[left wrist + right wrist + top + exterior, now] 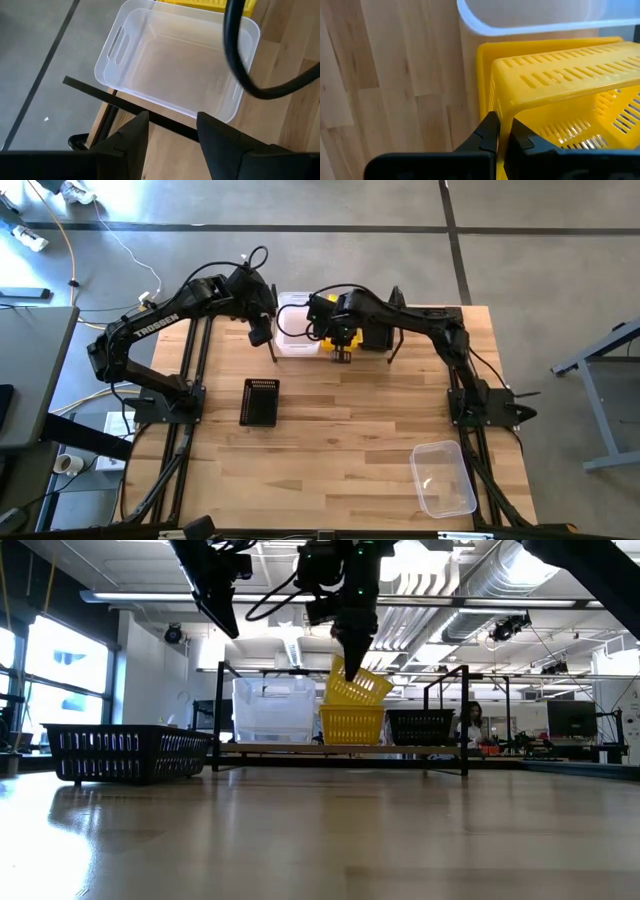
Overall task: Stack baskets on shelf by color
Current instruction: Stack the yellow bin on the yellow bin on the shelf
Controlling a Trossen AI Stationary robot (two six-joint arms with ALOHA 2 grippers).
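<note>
Now right gripper (501,131) clenched on tilted yellow basket's (570,85) rim, over shelf (300,748); left gripper (170,127) released above clear stack (175,60).

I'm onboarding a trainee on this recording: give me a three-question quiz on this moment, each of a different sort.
1. True or false: the right tool is shut on the wall of a tilted yellow basket over another yellow basket on the shelf.
2. Multiple choice: which loose basket lies near the right arm's base in the high view? A) black basket B) clear basket C) yellow basket
3. Fill in: the left tool hangs open above the ____ baskets on the shelf.

Key:
1. True.
2. B, the clear basket; the black basket lies nearer the left arm.
3. Clear.
</note>
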